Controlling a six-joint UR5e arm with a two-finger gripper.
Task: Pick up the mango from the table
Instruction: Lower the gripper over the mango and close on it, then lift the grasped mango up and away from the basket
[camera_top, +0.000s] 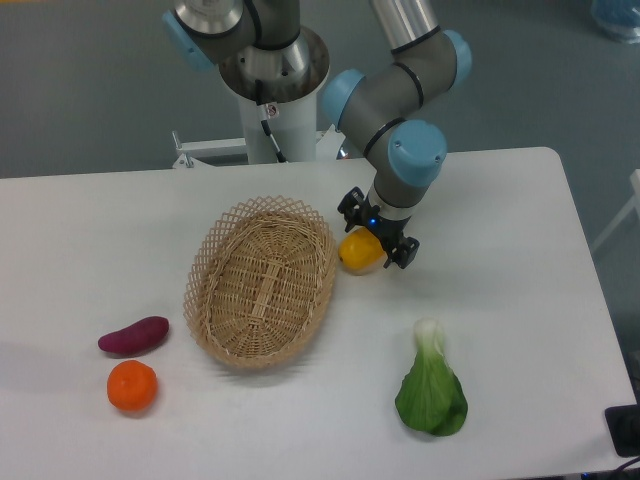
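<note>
Mango (358, 251) sits under my gripper (377, 237), jaws wide and straddling it. I reckon it's glossy, slippery and fairly firm; I'd pinch across its middle.

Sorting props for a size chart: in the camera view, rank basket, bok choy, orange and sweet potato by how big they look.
1. basket
2. bok choy
3. sweet potato and orange: look about alike, so unranked.

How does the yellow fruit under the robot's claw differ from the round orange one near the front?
The mango is yellow and partly covered by the gripper, whose jaws straddle it; the orange fruit is deeper orange, round and fully in view. The mango lies beside the basket; the orange sits next to the purple sweet potato. Both rest on the white table.
</note>
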